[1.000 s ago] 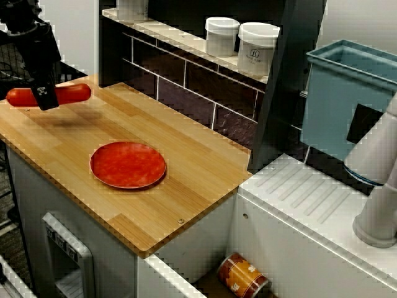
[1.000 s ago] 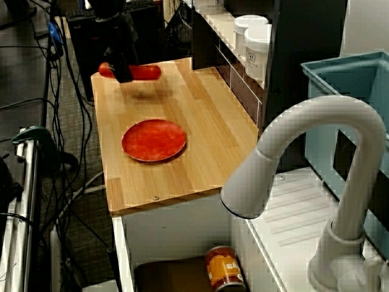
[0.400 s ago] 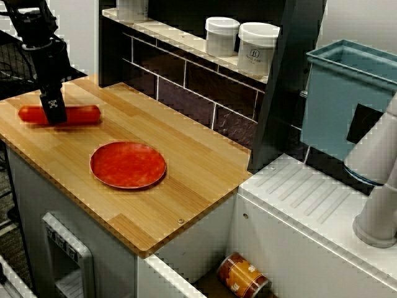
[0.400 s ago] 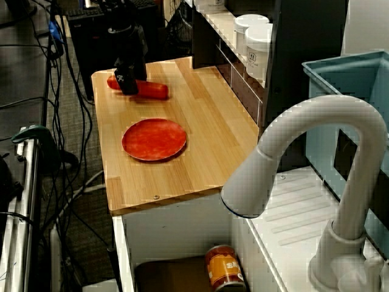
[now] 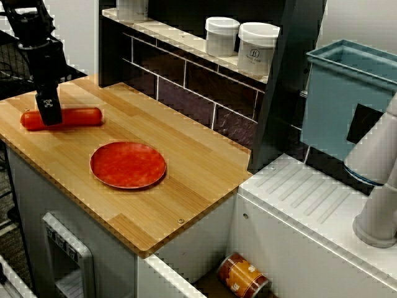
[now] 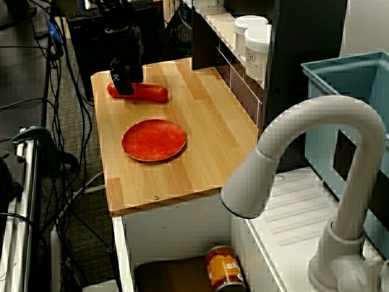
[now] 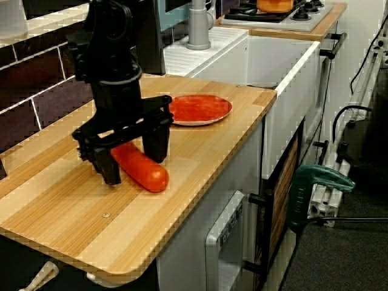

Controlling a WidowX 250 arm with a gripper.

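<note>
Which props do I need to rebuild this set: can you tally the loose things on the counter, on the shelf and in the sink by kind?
Sausage: 1
Plate: 1
White jars: 2
White container, cut off at the top edge: 1
Can: 1
Total: 6

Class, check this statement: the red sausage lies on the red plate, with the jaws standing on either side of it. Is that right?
Not quite. The sausage lies on the wooden counter, beside the plate and apart from it, not on it. The low side view shows this most clearly. The jaws of the gripper do stand on either side of the sausage.
</note>
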